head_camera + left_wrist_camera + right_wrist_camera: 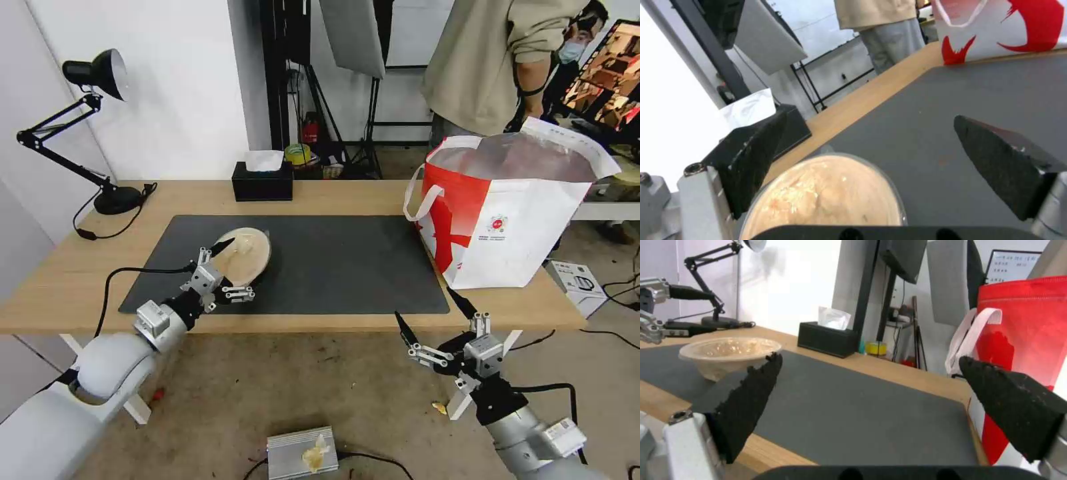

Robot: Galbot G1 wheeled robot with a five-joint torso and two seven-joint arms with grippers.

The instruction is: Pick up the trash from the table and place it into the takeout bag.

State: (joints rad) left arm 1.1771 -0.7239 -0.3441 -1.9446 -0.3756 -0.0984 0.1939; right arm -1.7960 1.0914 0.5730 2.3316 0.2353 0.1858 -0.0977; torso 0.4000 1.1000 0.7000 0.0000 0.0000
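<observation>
A tan oval bowl [245, 255] of trash lies on the left part of the dark mat [347, 267] on the table [347, 195]. My left gripper [240, 268] is open, one finger on each side of the bowl's near end. From the left wrist, the bowl [826, 196] sits low between the fingers of the left gripper [870, 116]. The takeout bag [513, 220] stands open at the table's right end. My right gripper [430, 315] hangs open and holds nothing, just in front of the table's front edge, in front of the bag [1031, 323] and far from the bowl [729, 351].
A black tissue box [263, 180] stands at the table's back edge, and a black desk lamp [100, 133] at the back left. A person stands behind the bag. A small box [579, 280] and a grey device [300, 453] lie on the floor.
</observation>
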